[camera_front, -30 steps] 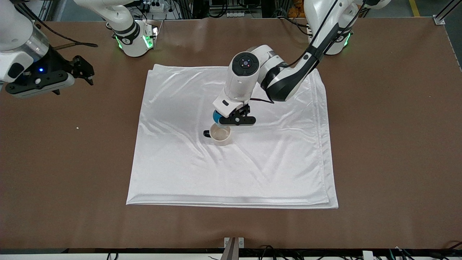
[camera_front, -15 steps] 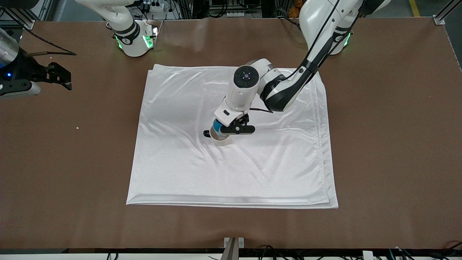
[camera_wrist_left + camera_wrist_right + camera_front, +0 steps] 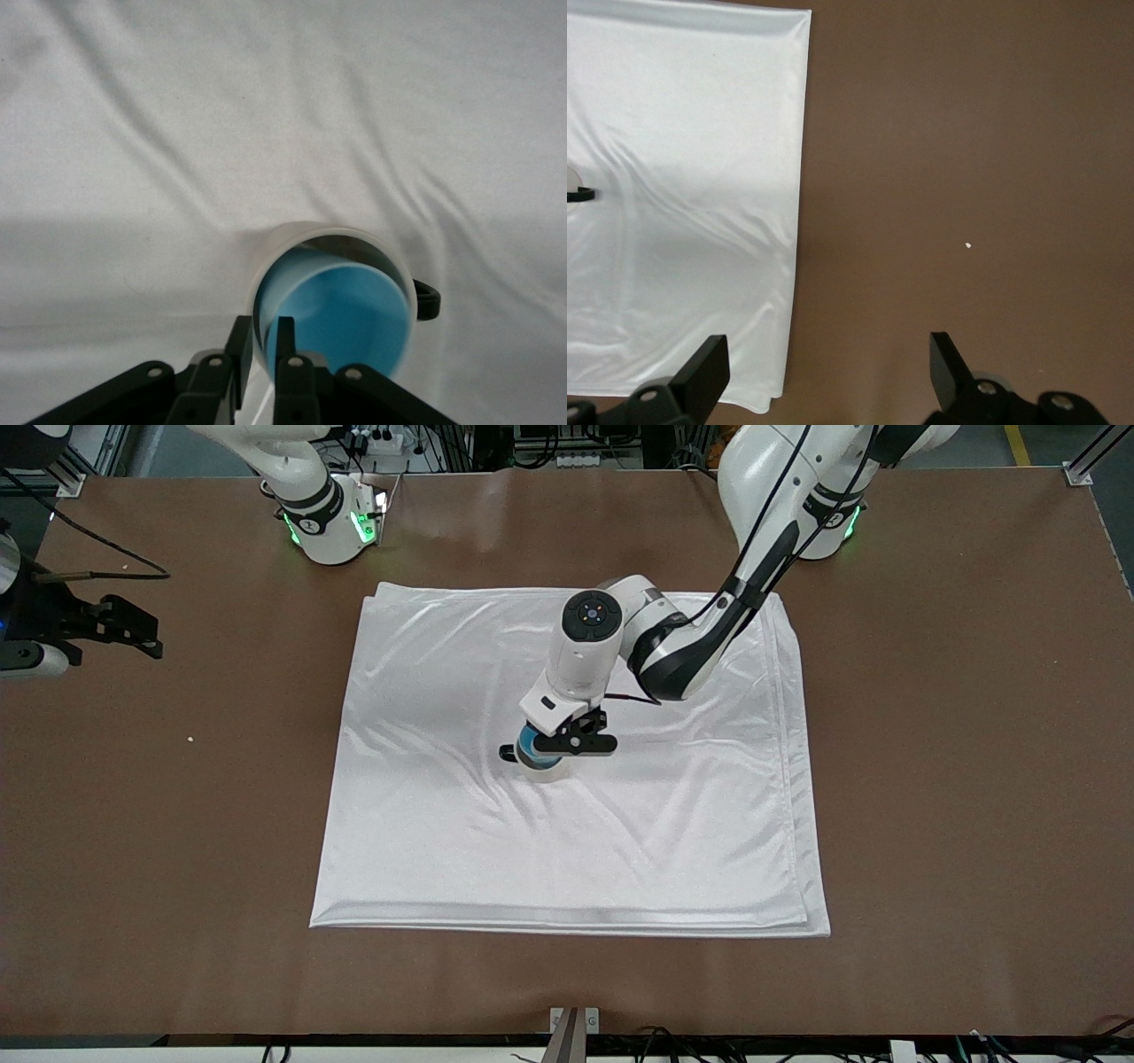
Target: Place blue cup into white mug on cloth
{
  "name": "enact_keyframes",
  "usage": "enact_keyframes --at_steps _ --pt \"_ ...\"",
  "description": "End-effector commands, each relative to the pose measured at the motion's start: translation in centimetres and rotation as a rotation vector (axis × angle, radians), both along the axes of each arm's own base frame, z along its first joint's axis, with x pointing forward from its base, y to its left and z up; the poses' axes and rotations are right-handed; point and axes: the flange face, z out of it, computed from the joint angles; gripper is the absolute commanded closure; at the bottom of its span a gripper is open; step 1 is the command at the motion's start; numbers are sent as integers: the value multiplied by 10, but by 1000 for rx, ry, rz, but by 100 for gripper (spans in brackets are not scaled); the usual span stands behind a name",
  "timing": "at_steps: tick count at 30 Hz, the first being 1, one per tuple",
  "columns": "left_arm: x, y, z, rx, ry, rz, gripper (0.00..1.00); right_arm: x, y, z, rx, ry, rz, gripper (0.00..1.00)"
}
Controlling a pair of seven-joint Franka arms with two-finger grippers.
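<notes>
The blue cup (image 3: 534, 746) sits inside the white mug (image 3: 543, 770), which stands upright near the middle of the cloth (image 3: 567, 850). The mug's dark handle points toward the right arm's end. My left gripper (image 3: 547, 747) is low over the mug. In the left wrist view the blue cup (image 3: 341, 319) fills the white mug (image 3: 301, 232). There the left gripper (image 3: 259, 326) straddles the cup's wall, one finger inside and one outside, slightly open with a thin gap. My right gripper (image 3: 142, 631) waits wide open over bare table, holding nothing.
The cloth (image 3: 682, 177) is wrinkled around the mug and its edge lies near the right gripper (image 3: 830, 354). A tiny white speck (image 3: 190, 738) lies on the brown table. Both arm bases stand along the table edge farthest from the front camera.
The left gripper came down and set the blue cup into the mug, then its jaws eased apart slightly. The right arm drew back toward its end of the table.
</notes>
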Motion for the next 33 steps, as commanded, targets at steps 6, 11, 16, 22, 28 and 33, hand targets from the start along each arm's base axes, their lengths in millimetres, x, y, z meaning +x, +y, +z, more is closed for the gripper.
enact_keyframes --at_steps 6,11,16,22,28,33 --pt "11 -8 14 -3 -65 2 0 11 2 3 16 -8 -125 0" --pt "17 -6 38 -19 -95 12 0 13 2 2 20 -19 -120 0" --pt "21 -2 74 -43 -130 23 0 14 -12 -1 19 -24 -143 0" --pt "26 13 117 -39 -154 42 0 9 -15 -9 1 -12 -155 1" --pt "45 51 156 -11 -161 94 0 8 -23 -14 -8 -30 -166 1" --pt "45 72 181 36 -147 123 0 8 -23 -14 -8 -28 -166 0"
